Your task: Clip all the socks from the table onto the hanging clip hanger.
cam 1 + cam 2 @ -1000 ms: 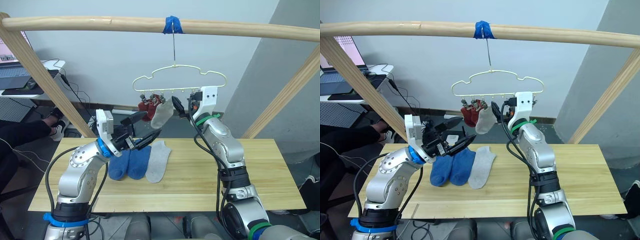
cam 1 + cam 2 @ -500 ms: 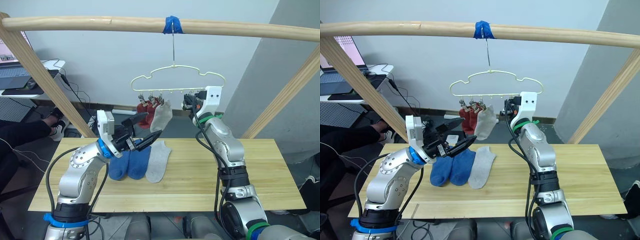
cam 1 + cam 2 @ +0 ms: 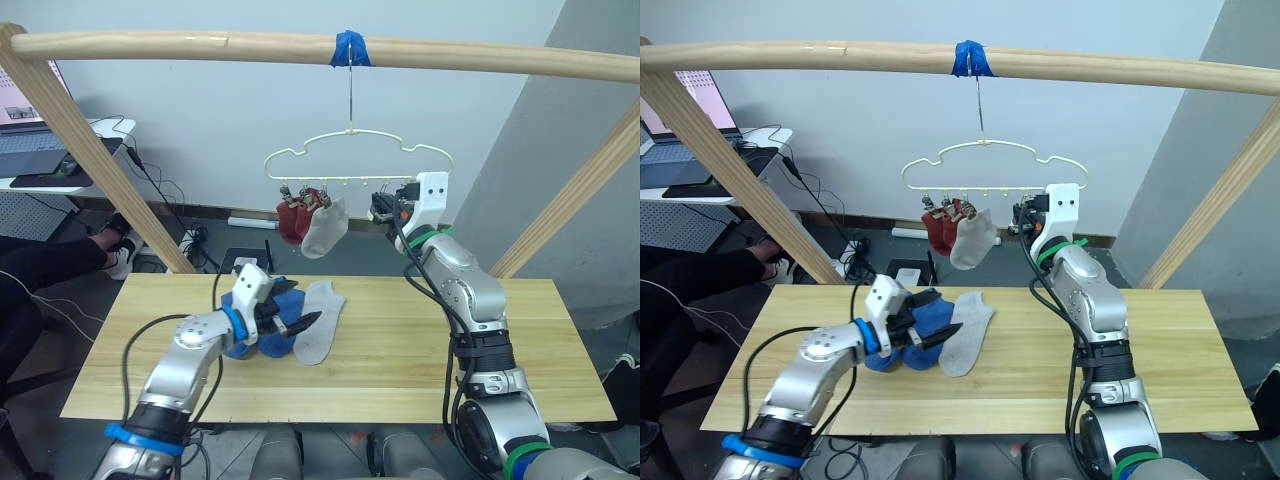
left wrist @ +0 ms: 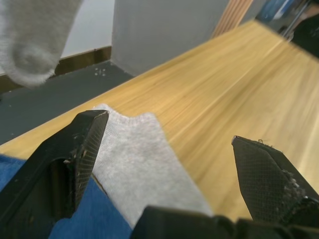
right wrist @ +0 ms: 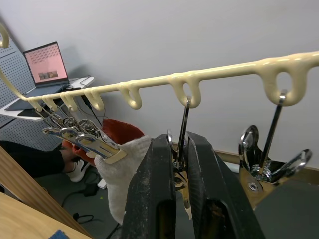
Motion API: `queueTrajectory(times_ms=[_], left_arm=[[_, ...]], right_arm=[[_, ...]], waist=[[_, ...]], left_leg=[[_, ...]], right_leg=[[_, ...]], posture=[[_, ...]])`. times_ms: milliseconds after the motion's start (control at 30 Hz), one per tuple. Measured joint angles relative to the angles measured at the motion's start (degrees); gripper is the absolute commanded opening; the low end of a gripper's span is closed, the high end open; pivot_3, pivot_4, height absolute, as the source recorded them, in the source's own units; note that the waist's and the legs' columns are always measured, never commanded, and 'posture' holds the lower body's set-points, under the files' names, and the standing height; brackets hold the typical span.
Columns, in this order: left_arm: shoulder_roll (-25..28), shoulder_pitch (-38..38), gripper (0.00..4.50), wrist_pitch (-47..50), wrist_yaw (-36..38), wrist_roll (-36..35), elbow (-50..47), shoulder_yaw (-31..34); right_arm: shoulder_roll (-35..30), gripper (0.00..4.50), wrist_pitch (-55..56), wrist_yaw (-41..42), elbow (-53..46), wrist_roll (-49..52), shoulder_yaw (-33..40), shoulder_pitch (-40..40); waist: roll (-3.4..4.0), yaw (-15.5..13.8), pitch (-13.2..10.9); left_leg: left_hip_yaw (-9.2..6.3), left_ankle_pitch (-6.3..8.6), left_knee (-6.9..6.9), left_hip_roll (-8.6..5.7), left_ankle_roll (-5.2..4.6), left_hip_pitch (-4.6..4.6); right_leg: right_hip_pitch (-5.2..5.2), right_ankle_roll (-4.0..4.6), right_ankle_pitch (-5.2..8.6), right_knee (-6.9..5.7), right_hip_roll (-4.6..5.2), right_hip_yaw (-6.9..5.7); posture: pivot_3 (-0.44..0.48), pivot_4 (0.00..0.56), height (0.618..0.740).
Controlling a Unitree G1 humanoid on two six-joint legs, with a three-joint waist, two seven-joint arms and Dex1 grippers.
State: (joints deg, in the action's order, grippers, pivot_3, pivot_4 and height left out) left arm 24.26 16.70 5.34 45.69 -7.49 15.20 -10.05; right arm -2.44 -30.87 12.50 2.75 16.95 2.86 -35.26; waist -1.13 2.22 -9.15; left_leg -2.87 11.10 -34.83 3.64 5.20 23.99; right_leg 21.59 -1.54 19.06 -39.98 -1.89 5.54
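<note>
Over grey sock [image 4: 144,164] on table [image 3: 420,350]: left gripper [image 4: 169,164] spread; right gripper [image 5: 180,199] pinching hanger clip [image 5: 182,149] (fourth along).

The room is bright, with soft, even light and no dark shadows. The head views look sharp. In the left wrist view the table [image 4: 224,84] is smeared and blurry, and the grey sock [image 4: 32,35] hanging up high is fuzzy. In the right wrist view the clips [image 5: 264,164] shine, and the laptop [image 5: 47,62] far behind glows pink
</note>
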Motion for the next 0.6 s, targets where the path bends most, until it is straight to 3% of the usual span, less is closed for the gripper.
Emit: queueTrajectory(times_ms=[300, 400, 600], left_arm=[[-7.49, 13.3, 4.5, -10.55, -5.23, 10.61, 30.19, -4.16], [-9.39, 14.97, 3.9, -12.37, -5.04, 11.21, 36.25, -4.17], [-9.49, 16.77, 2.06, -15.58, -5.1, 13.25, 40.68, -4.21]], right_arm=[[0.4, 0.02, -2.59, -0.41, -3.15, 0.07, -0.84, 0.1], [0.3, 0.02, -3.86, -0.5, -4.95, 0.07, -1.12, 0.6], [-0.71, 0.02, -6.05, -1.09, -7.92, 0.06, -1.32, 1.39]], waist=[[0.0, 0.45, 0.0], [0.0, 1.05, 0.0], [0.0, 1.45, 0.0]], left_leg=[[0.03, 0.01, -0.01, -0.01, -0.02, 0.41], [0.0, 0.01, -0.03, -0.01, -0.02, 0.72], [-0.01, 0.01, -0.06, -0.02, -0.02, 0.73]], right_leg=[[0.35, 0.0, -0.01, 0.0, -0.01, 0.0], [0.64, 0.01, -0.02, -0.04, -0.01, -0.04], [0.64, 0.01, -0.02, -0.09, -0.01, -0.04]], posture=[[-0.064, 0.156, 0.74], [-0.077, 0.157, 0.74], [-0.088, 0.162, 0.74]])
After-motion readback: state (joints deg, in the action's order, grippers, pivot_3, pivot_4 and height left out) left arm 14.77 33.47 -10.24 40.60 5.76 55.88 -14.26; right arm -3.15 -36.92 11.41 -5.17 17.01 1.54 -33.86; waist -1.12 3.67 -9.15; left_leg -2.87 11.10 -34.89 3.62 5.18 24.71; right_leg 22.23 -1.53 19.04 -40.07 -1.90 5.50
